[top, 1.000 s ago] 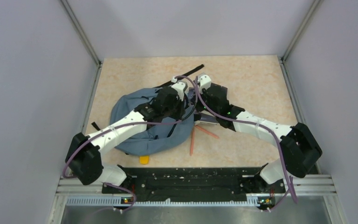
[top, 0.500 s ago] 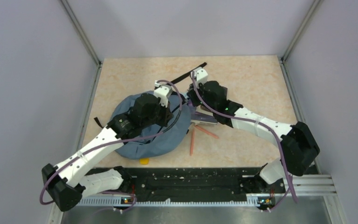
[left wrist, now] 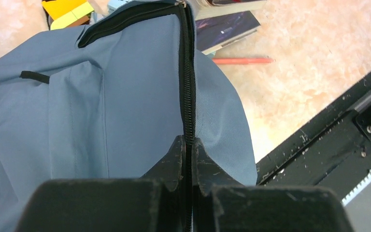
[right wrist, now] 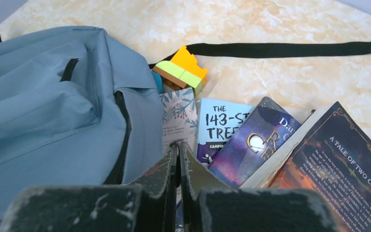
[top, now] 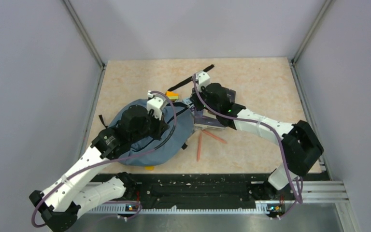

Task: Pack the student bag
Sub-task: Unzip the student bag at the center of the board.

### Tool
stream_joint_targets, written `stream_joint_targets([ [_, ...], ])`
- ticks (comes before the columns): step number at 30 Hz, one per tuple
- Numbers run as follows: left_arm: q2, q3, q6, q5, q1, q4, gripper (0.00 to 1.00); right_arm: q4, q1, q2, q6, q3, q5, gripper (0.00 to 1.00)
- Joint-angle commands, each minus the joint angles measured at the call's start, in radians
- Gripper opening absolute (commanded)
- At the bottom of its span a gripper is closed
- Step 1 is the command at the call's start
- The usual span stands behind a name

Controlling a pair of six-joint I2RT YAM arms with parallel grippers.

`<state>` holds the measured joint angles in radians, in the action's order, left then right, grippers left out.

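Note:
The slate-blue student bag (top: pixel 145 145) lies flat at the table's left-middle, and also shows in the left wrist view (left wrist: pixel 101 111) and the right wrist view (right wrist: pixel 38 121). My left gripper (top: pixel 166 120) (left wrist: pixel 187 145) is shut on the bag's black zipper trim (left wrist: pixel 187 87). My right gripper (top: pixel 192 105) (right wrist: pixel 178 147) is shut at the bag's open right edge, its tips against a floral booklet (right wrist: pixel 178 113). I cannot tell if anything is pinched there. Several books (right wrist: pixel 270 140) (top: pixel 210 124) lie fanned at the bag's mouth.
Coloured toy blocks (top: pixel 172 94) (right wrist: pixel 181 70) sit beyond the bag beside a loose black strap (top: pixel 195 76) (right wrist: pixel 290 48). Two orange pencils (top: pixel 199 145) (left wrist: pixel 244 60) lie right of the bag. A small yellow item (top: pixel 149 167) pokes out at the bag's near edge. The black base rail (left wrist: pixel 328 135) runs along the near side.
My left arm has drawn back to the left and near side, dragging the bag left by its zipper trim. The blocks are now uncovered. My right gripper shifted slightly up and left.

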<state>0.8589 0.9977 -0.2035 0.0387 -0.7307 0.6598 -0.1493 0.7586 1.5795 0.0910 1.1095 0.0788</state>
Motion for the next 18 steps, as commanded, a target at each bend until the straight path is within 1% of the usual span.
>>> stream_joint_targets([
  [1, -0.078, 0.002, 0.073, -0.144, 0.005, 0.044, 0.0, 0.013, -0.039, 0.031, -0.028, 0.028, 0.112, 0.0],
  [3, -0.081, -0.01, 0.083, -0.241, 0.005, 0.03, 0.0, 0.014, -0.039, 0.025, -0.025, 0.017, 0.098, 0.0],
  [4, -0.079, -0.013, 0.086, -0.285, 0.004, 0.022, 0.03, 0.012, -0.039, 0.019, -0.026, 0.01, 0.089, 0.0],
  [5, -0.076, -0.014, 0.085, -0.315, 0.004, 0.016, 0.14, 0.008, -0.039, 0.012, -0.027, 0.001, 0.075, 0.0],
  [6, -0.07, -0.017, 0.08, -0.329, 0.004, 0.006, 0.34, 0.005, -0.038, 0.004, -0.027, -0.01, 0.057, 0.0],
  [7, -0.066, -0.019, 0.072, -0.323, 0.004, -0.004, 0.46, 0.001, -0.039, -0.004, -0.025, -0.02, 0.033, 0.0],
  [8, -0.061, -0.022, 0.065, -0.312, 0.005, -0.015, 0.55, -0.005, -0.038, -0.013, -0.024, -0.034, 0.013, 0.0],
  [9, -0.055, -0.027, 0.055, -0.296, 0.004, -0.029, 0.61, -0.01, -0.036, -0.021, -0.024, -0.046, -0.01, 0.0],
  [11, -0.038, -0.04, 0.03, -0.265, 0.005, -0.07, 0.68, -0.013, -0.028, -0.031, -0.031, -0.066, -0.04, 0.0],
  [16, 0.051, -0.067, -0.034, -0.206, 0.004, -0.172, 0.71, 0.004, -0.007, -0.027, -0.047, -0.082, -0.042, 0.0],
  [18, 0.1, -0.074, -0.072, -0.181, 0.004, -0.209, 0.74, 0.008, -0.006, -0.025, -0.043, -0.083, -0.04, 0.0],
])
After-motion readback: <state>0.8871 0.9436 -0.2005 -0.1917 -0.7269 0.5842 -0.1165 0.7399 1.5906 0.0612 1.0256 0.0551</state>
